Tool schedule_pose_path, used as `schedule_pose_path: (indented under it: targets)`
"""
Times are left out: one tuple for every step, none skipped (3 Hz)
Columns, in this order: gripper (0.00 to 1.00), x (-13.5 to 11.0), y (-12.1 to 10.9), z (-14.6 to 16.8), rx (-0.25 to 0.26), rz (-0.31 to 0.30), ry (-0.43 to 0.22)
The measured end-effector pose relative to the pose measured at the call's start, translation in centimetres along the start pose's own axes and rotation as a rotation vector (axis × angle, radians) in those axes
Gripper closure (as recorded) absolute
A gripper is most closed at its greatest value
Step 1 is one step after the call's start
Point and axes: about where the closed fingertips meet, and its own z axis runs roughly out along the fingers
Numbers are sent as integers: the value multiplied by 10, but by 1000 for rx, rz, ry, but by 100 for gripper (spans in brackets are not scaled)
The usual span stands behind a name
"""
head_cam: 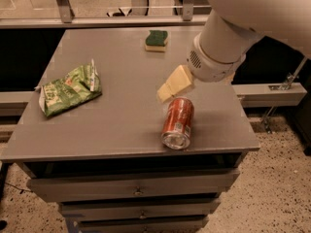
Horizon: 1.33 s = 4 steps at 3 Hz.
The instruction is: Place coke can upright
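The coke can lies on its side near the front right of the grey table, its silver end facing the front edge. My gripper reaches down from the upper right on the big white arm. Its cream fingers hang just above and behind the can's far end, not around it.
A green chip bag lies at the left of the table. A green and yellow sponge sits at the back. The table's front edge is right in front of the can, with drawers below.
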Motion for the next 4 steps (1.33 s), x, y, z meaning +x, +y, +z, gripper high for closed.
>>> schedule_pose_path:
  targets:
    - [0, -11, 11, -1, -26, 163, -12]
    - [0, -12, 12, -2, -28, 236, -13]
    - [0, -12, 13, -2, -28, 237, -13]
    - [0, -17, 18, -5, -20, 303, 7]
